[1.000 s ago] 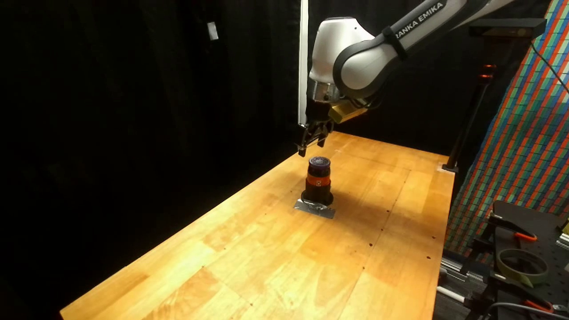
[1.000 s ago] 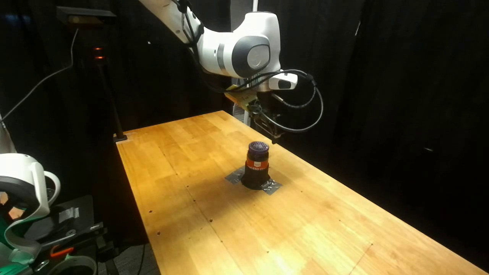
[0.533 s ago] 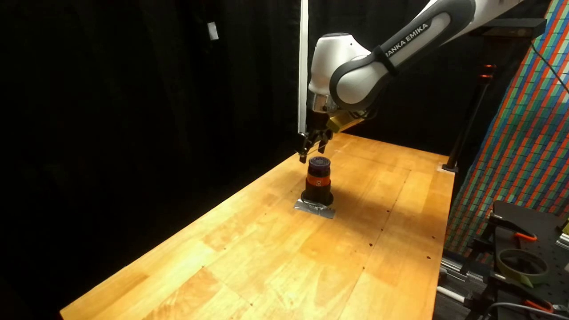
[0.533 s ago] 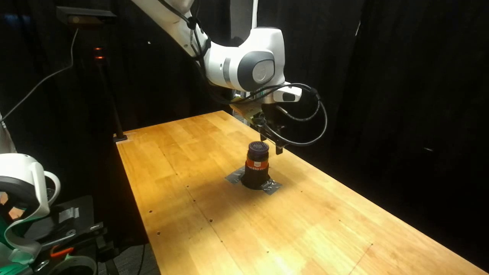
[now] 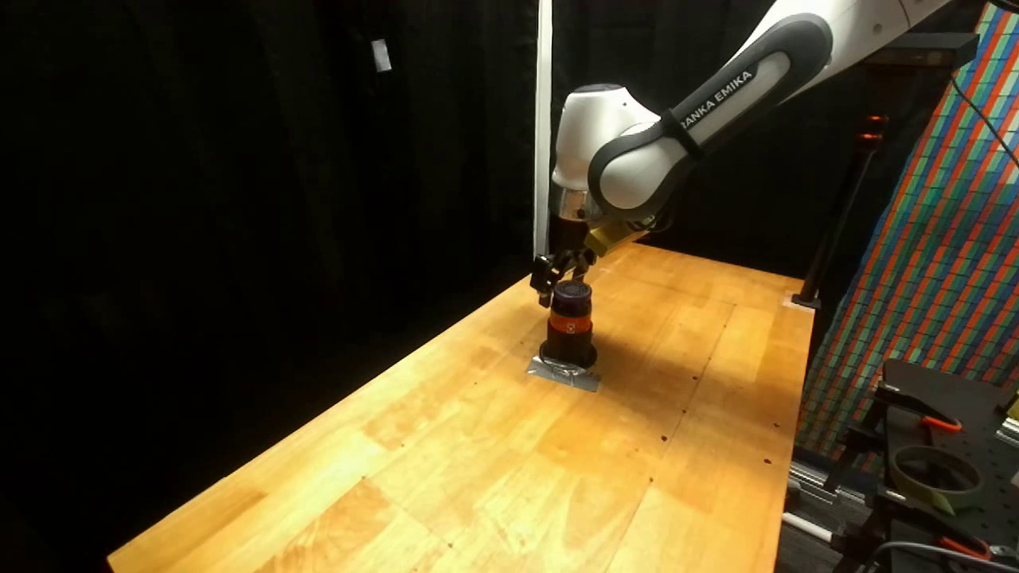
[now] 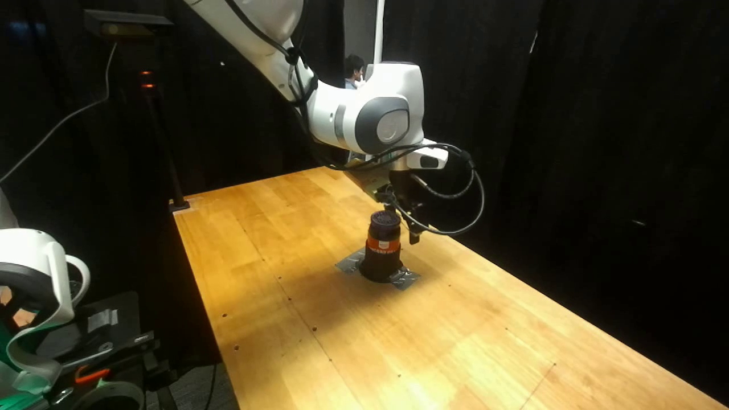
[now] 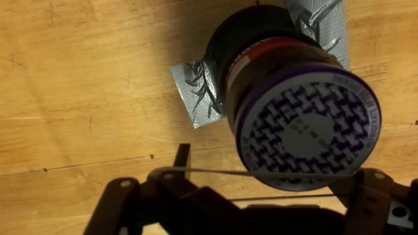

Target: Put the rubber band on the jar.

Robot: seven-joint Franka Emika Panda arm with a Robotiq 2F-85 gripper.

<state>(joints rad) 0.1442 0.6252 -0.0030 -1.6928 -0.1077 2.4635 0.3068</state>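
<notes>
The jar stands upright with a purple-and-white patterned lid and an orange label; it shows in both exterior views (image 5: 571, 322) (image 6: 384, 244) and in the wrist view (image 7: 308, 130). Its lower part sits in a black round holder (image 7: 225, 39) on the table. My gripper (image 5: 562, 290) is open, pointing down at about lid height just behind the jar; it also shows in the wrist view (image 7: 263, 171). A thin rubber band (image 7: 215, 171) is stretched around both fingers in two strands. The front strand crosses over the lid's near edge in the wrist view. Whether it touches the lid cannot be told.
Silver tape (image 7: 199, 94) fixes the holder to the wooden table (image 5: 509, 469). The table's edge (image 6: 484, 261) runs well away from the gripper. A black cable loop (image 6: 481, 188) hangs from the wrist. A side stand with a tape roll (image 5: 935, 473) is beyond the table.
The arm has moved down. My gripper has gone from above the jar's lid level to about lid height, behind the jar. The jar has not moved. The fingers stay open.
</notes>
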